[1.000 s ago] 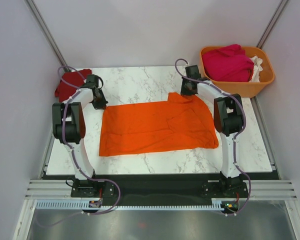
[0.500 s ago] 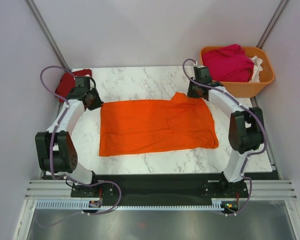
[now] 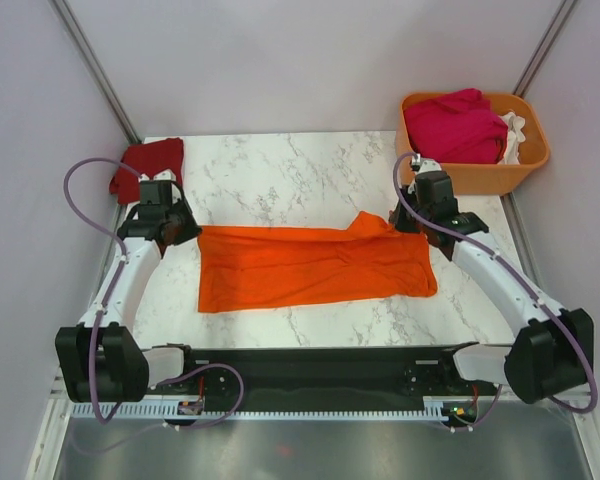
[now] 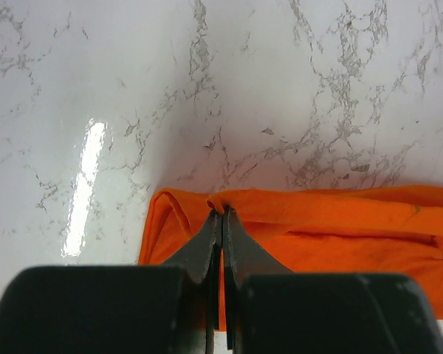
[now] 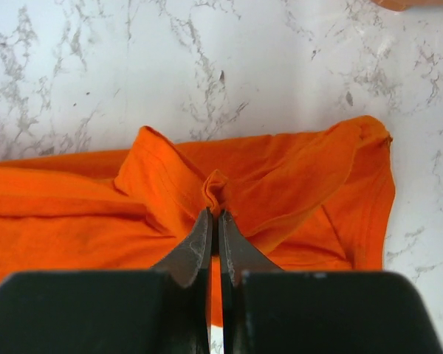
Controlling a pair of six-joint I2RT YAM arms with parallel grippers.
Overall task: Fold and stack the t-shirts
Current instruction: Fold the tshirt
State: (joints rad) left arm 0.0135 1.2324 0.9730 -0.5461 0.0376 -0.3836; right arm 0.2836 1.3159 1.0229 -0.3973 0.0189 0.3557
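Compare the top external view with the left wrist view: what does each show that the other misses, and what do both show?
Only the top external view: the dark red cloth t-shirt at the far left corner and the rigid orange plastic basket holding a magenta cloth t-shirt. Only the left wrist view: the left fingers pinched shut on a cloth fold. Both: the bright orange cloth t-shirt on the white marble table.
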